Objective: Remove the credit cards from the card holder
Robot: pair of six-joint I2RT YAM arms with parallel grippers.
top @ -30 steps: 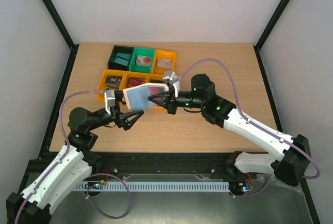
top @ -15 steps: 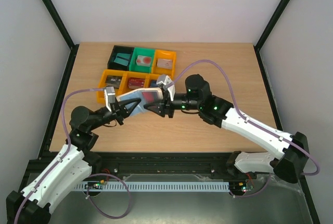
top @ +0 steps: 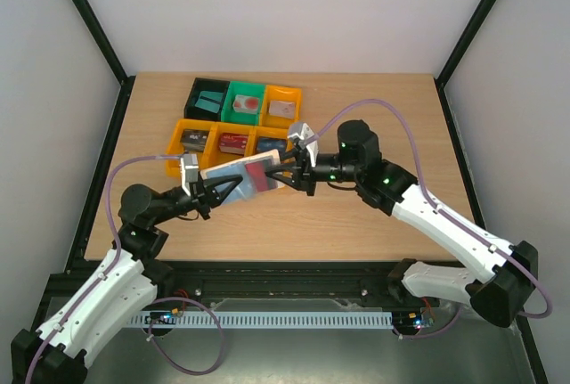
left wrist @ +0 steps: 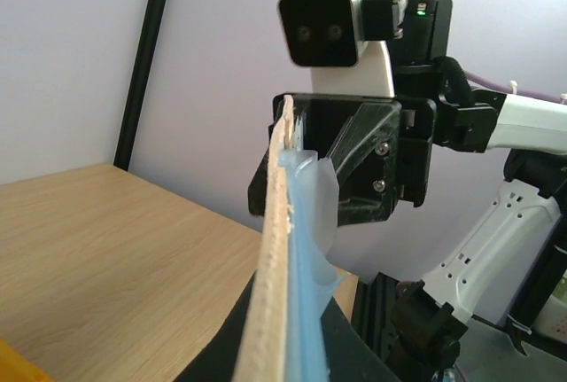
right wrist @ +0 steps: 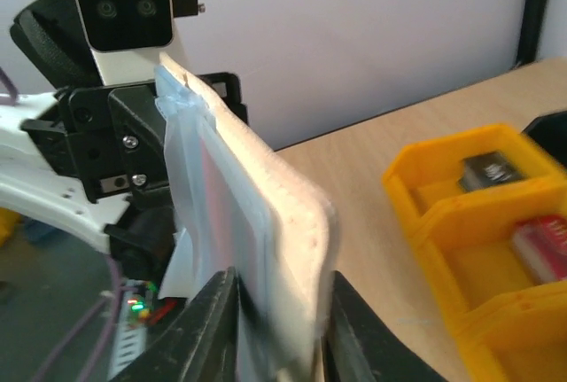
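Note:
The card holder [top: 239,175] hangs above the table between both arms, tan outside and grey-blue inside. A red credit card [top: 259,166] shows inside it. My left gripper [top: 221,190] is shut on its left end. My right gripper [top: 287,171] is closing on its right end. In the left wrist view the card holder [left wrist: 276,258] stands edge-on, rising from my left gripper [left wrist: 285,351], with a loose clear pocket flap. In the right wrist view the card holder [right wrist: 297,249] sits between the fingers [right wrist: 211,329] of my right gripper [right wrist: 279,333], which are still closing on it; pink shows through its pocket.
Behind the holder stand a black bin [top: 207,99] with a teal card, a green bin [top: 244,101] and orange bins [top: 192,141] holding small items. The orange bins [right wrist: 478,222] lie close on the right in the right wrist view. Bare wood lies in front.
My left gripper, open under the holder a second ago, has shut on its left end. My right gripper let go, shifted right and is closing again. The holder tilted and now shows red.

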